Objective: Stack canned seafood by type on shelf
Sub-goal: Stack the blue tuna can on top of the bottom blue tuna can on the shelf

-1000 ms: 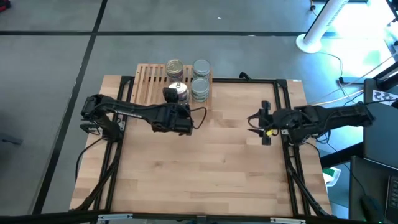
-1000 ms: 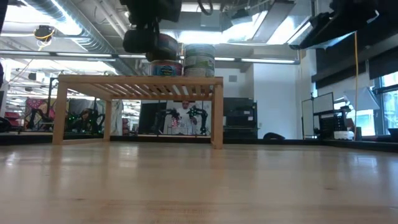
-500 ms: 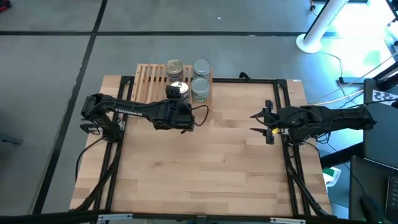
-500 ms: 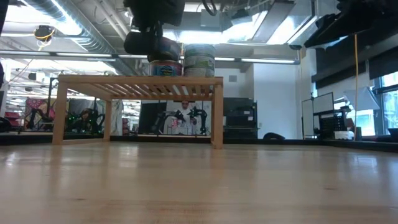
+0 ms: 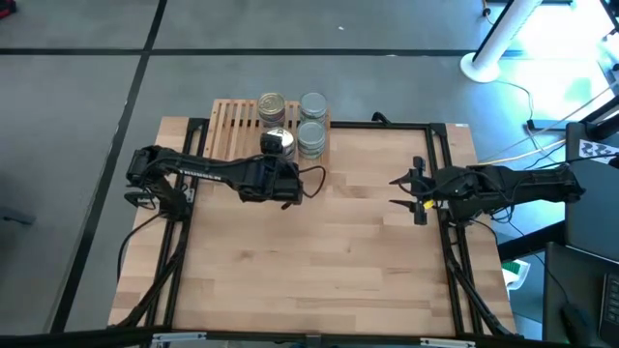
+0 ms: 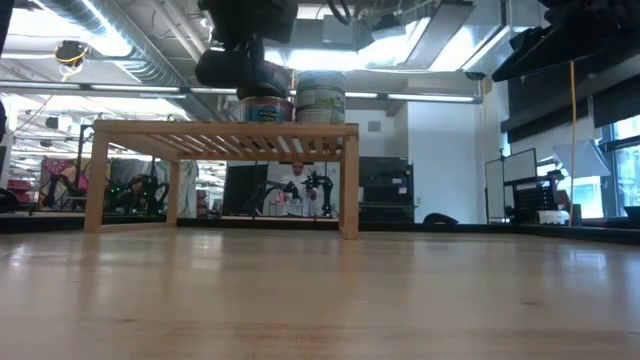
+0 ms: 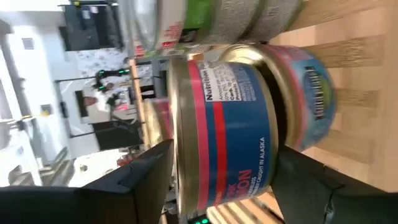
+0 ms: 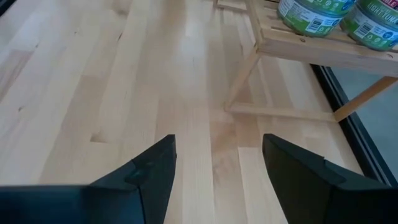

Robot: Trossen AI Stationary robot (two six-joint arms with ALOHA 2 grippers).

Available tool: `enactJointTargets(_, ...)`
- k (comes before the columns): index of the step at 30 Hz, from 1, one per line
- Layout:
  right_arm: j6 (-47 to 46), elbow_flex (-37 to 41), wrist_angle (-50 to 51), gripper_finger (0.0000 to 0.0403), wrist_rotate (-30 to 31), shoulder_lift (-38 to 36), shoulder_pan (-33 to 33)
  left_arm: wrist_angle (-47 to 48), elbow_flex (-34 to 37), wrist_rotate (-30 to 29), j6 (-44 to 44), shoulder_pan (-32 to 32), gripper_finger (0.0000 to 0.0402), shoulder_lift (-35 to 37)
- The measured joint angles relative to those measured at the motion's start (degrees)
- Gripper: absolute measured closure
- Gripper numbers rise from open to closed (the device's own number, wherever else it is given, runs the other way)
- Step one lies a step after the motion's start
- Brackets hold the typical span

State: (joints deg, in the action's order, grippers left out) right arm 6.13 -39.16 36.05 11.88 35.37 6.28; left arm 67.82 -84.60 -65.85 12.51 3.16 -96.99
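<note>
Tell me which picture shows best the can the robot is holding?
The left wrist view: the blue can fills it, label readable, between the left tool's fingers. The high view shows only its lid; the low view, a dark shape.

From above, my left gripper [image 5: 278,155] sits under its own wrist housing, so I cannot see its fingertips against the held can [image 5: 278,141]. In the low view the shelf [image 6: 222,130] hides the bases of the stacked cans [image 6: 320,97], and the arm above is cut off. In the right wrist view, the green-labelled cans [image 8: 309,15] are cropped.
</note>
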Motion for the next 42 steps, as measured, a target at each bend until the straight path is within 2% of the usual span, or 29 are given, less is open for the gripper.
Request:
enactJointTargets(5,0.1,0.0,0.0,0.0164,0.0,0.0,0.0,-0.1,-0.1,4.2,0.1,-0.3,0.0156,0.1)
enactJointTargets(14,0.0,0.0,-0.3,0.0164,0.0,0.0,0.0,0.0,-0.9,5.5,2.2,-2.6,0.0155,0.3)
enactJointTargets(19,-3.1,0.0,-9.4,0.0164,0.0,0.0,0.1,-1.8,-2.9,7.4,4.6,-2.8,0.0155,0.1)
enactJointTargets(23,-3.2,0.0,-18.9,0.0164,0.0,2.9,0.1,-3.7,-3.3,9.4,6.0,-2.8,0.0155,0.1)
enactJointTargets(27,-3.0,0.0,-26.9,0.0164,-0.1,8.7,0.1,-3.9,-3.3,9.4,7.4,-2.8,0.0155,0.1)
enactJointTargets(31,-1.3,0.0,-37.3,0.0164,-0.1,17.6,0.1,-3.9,-3.3,9.3,7.6,-2.8,0.0155,0.1)
enactJointTargets(42,12.3,0.0,-78.6,0.0164,-1.5,44.8,0.1,-4.0,-3.3,9.0,8.9,-2.8,0.0155,0.1)
